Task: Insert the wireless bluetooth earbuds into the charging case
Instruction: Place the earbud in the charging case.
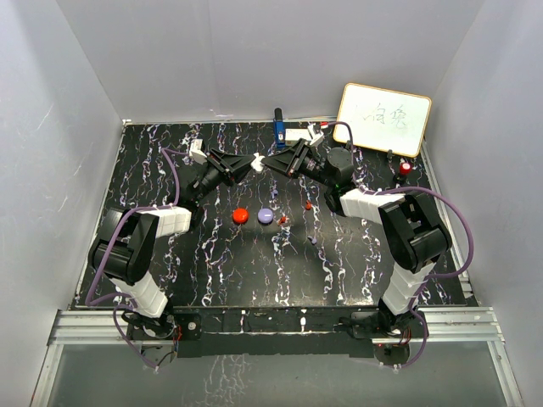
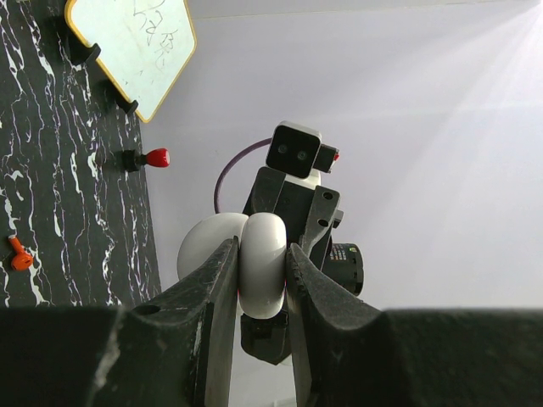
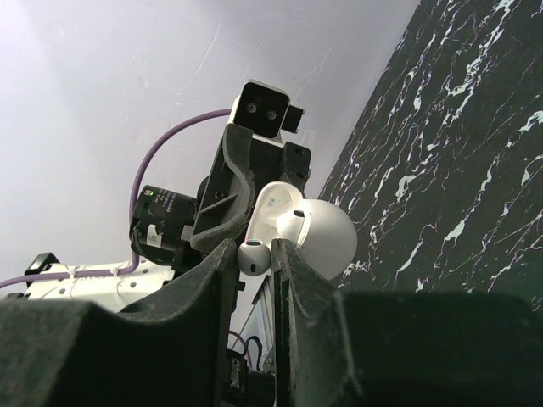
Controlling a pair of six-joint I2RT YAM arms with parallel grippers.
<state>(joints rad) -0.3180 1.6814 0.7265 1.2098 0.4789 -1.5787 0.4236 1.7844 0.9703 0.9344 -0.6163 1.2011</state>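
My left gripper [image 2: 261, 248] is shut on the white charging case [image 2: 263, 271] and holds it raised over the back middle of the table. The case [image 3: 327, 239] hangs open, and one white earbud [image 3: 293, 227] sits in it. Right at the case's mouth is a second white earbud [image 3: 254, 258], with my right gripper [image 3: 254, 246] shut on it. From above, the left gripper [image 1: 254, 162] and right gripper [image 1: 271, 163] meet tip to tip, and the case shows white between them, but the earbuds are too small to make out there.
A red puck [image 1: 240, 215] and a purple puck [image 1: 265, 216] lie mid-table, with tiny red pieces [image 1: 282, 220] and a purple bead [image 1: 314, 241] nearby. At the back right a whiteboard [image 1: 383, 119] leans, a red-capped object [image 1: 405, 169] beside it. A blue item [image 1: 278, 125] stands at the back.
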